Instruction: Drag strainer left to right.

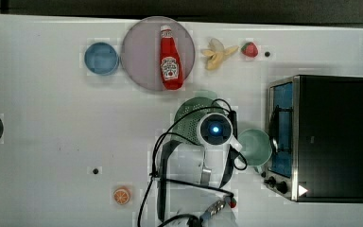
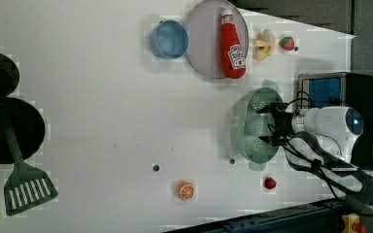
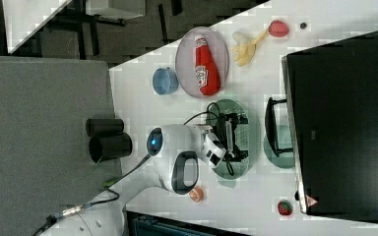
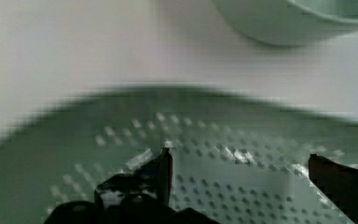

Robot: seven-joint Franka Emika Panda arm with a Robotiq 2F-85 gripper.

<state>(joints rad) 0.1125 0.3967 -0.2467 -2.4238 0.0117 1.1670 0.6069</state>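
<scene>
Fingers (image 4: pixel 163 168) of your gripper (image 4: pixel 237 172) hang spread inside the strainer (image 4: pixel 242 140), light, stiff, slippery plastic; hook the wall toward the cup (image 1: pixel 255 146), at its three o'clock in the top view.

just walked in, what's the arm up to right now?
The single robot arm has its claw open, poised over the bowl of the pale mint-green perforated plastic strainer on the white table. Nothing is gripped. In the top view, the strainer sits left of the round mint-green cup and the black toaster oven.
</scene>
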